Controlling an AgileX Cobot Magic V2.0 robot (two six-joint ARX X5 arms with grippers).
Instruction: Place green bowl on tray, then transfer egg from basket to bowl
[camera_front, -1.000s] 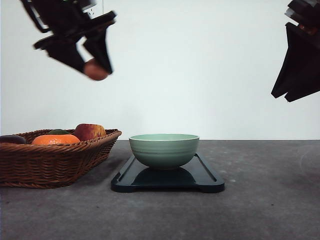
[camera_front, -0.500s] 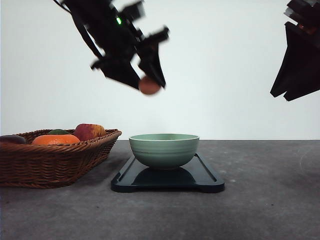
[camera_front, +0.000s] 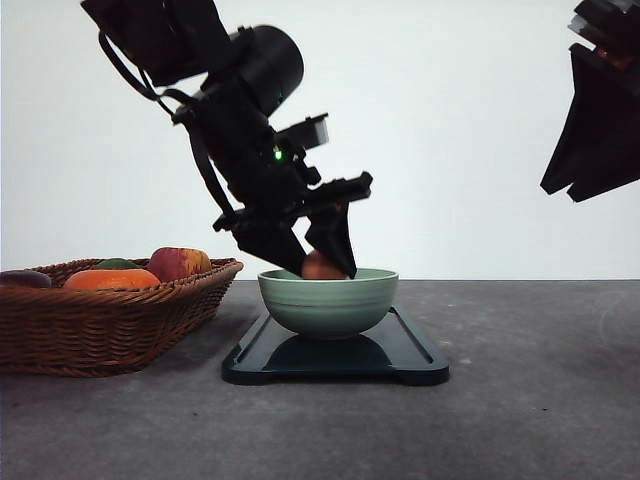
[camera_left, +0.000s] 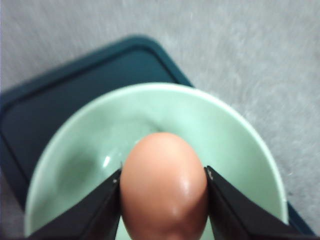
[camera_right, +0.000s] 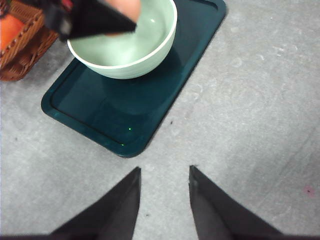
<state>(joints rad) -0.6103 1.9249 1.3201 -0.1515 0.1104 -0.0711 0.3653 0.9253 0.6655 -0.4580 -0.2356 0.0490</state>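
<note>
The green bowl (camera_front: 328, 302) stands on the dark tray (camera_front: 400, 358) at the table's middle. My left gripper (camera_front: 324, 270) is shut on the reddish-brown egg (camera_front: 318, 265) and holds it just inside the bowl's rim. In the left wrist view the egg (camera_left: 164, 180) sits between the two black fingers (camera_left: 100, 215), above the bowl's hollow (camera_left: 235, 135) and the tray (camera_left: 75, 100). The wicker basket (camera_front: 110, 320) stands to the left of the tray. My right gripper (camera_front: 563, 193) hangs high at the right, open and empty, with its fingers (camera_right: 115, 210) spread above the table.
In the basket lie a red-yellow apple (camera_front: 180, 263) and an orange fruit (camera_front: 112, 278). The right wrist view takes in the bowl (camera_right: 125, 55), the tray (camera_right: 135, 110), a corner of the basket (camera_right: 20, 45) and bare grey table (camera_right: 250, 125) to the right of the tray.
My left arm has carried the egg rightward from above the basket and down into the bowl's mouth. The right arm, bowl and tray have stayed put.
</note>
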